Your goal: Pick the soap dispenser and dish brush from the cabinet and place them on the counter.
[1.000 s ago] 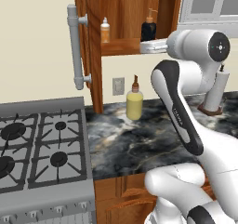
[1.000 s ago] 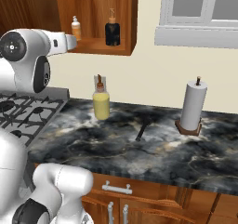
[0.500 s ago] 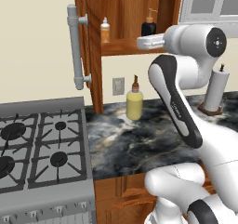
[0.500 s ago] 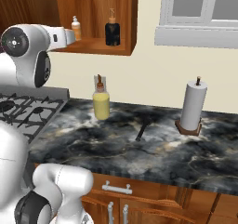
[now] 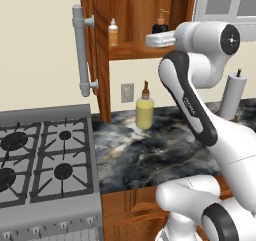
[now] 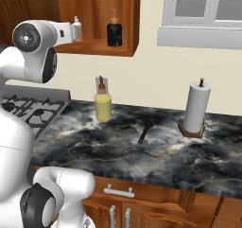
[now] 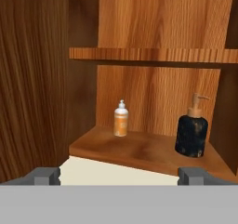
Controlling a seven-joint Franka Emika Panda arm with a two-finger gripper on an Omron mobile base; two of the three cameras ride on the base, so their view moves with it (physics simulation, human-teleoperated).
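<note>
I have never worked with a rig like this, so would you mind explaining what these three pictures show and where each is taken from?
It is a simulated kitchen with a white robot arm on a driving base. Two pictures come from cameras on the base, behind the arm to its left and right. The third looks along the gripper, whose jaws are open and hold nothing. It faces the open cabinet, where a dark soap dispenser and a small orange bottle stand on the shelf. On the black marble counter stand a yellow bottle and a paper towel roll, with a dark slim object lying between them, possibly the dish brush.
</note>
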